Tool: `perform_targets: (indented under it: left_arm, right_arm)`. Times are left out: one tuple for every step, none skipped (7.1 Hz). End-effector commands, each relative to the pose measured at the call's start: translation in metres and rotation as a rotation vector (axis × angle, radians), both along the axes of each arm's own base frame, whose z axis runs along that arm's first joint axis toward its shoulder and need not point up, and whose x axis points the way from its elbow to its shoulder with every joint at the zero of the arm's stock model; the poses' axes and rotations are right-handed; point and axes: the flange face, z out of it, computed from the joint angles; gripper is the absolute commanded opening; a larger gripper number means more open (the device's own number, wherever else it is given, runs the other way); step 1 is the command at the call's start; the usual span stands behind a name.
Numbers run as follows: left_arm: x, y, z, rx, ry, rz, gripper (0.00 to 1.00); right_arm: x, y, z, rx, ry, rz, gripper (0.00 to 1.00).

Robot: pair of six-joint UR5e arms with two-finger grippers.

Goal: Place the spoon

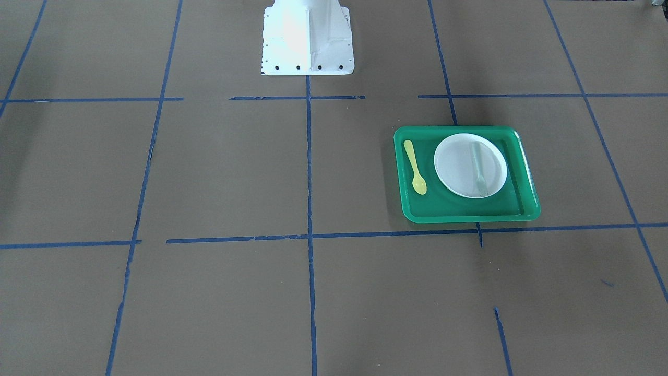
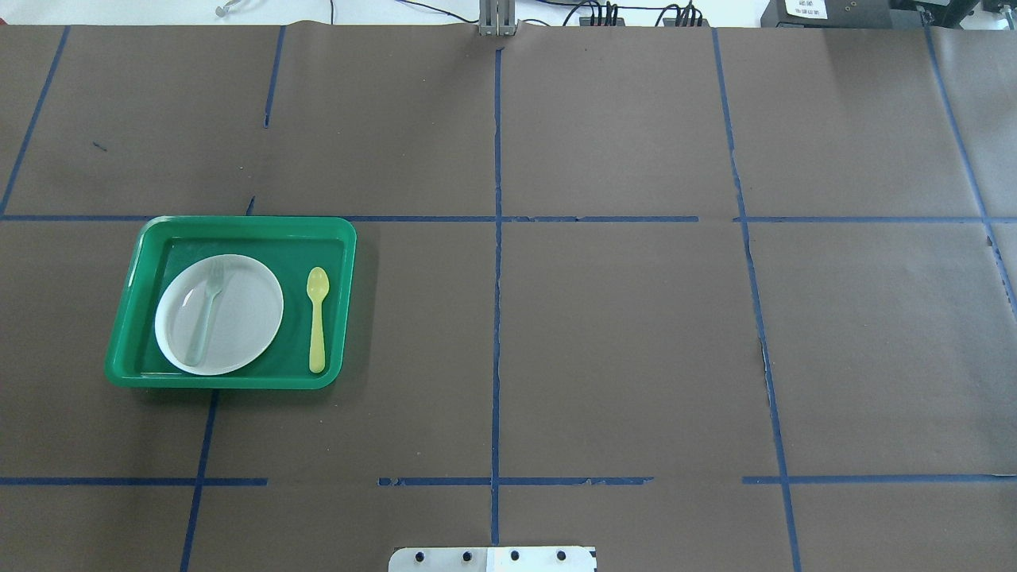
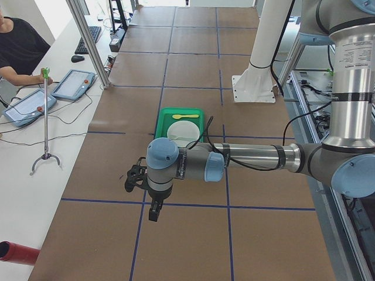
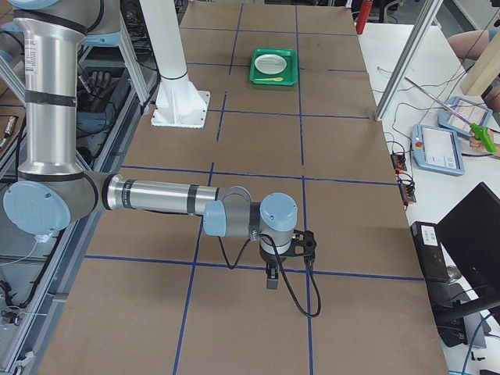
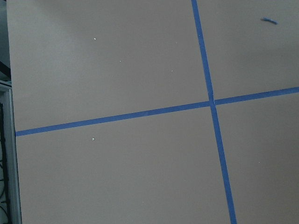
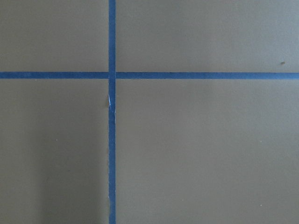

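The pale yellow spoon (image 1: 416,168) lies flat on the floor of a green tray (image 1: 469,217), beside a white plate (image 1: 456,167) and apart from it. In the overhead view the spoon (image 2: 317,318) lies right of the plate (image 2: 242,310), bowl pointing away from the robot. A translucent grey fork (image 2: 204,318) lies on the plate. My left gripper (image 3: 153,212) shows only in the exterior left view, hanging over bare table short of the tray (image 3: 182,126). My right gripper (image 4: 271,278) shows only in the exterior right view, far from the tray (image 4: 273,66). I cannot tell whether either is open or shut.
The table is brown paper with a blue tape grid. The white robot base (image 1: 308,39) stands at the robot's edge. Both wrist views show paper and tape, the left one also a metal rail at the table's edge. An operator's side bench with tablets (image 3: 73,85) runs along the far table edge.
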Motion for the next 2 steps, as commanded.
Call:
perform_targets:
  left_arm:
    - [-0.0007, 0.0001, -0.0002, 0.001, 0.000, -0.001, 1.00]
    - [-0.0001, -0.0010, -0.0024, 0.005, -0.001, 0.000, 1.00]
  right_arm:
    - [0.0000, 0.0000, 0.0004, -0.001, 0.000, 0.000, 1.00]
    - [0.0000, 0.0008, 0.0011, -0.002, 0.000, 0.000, 1.00]
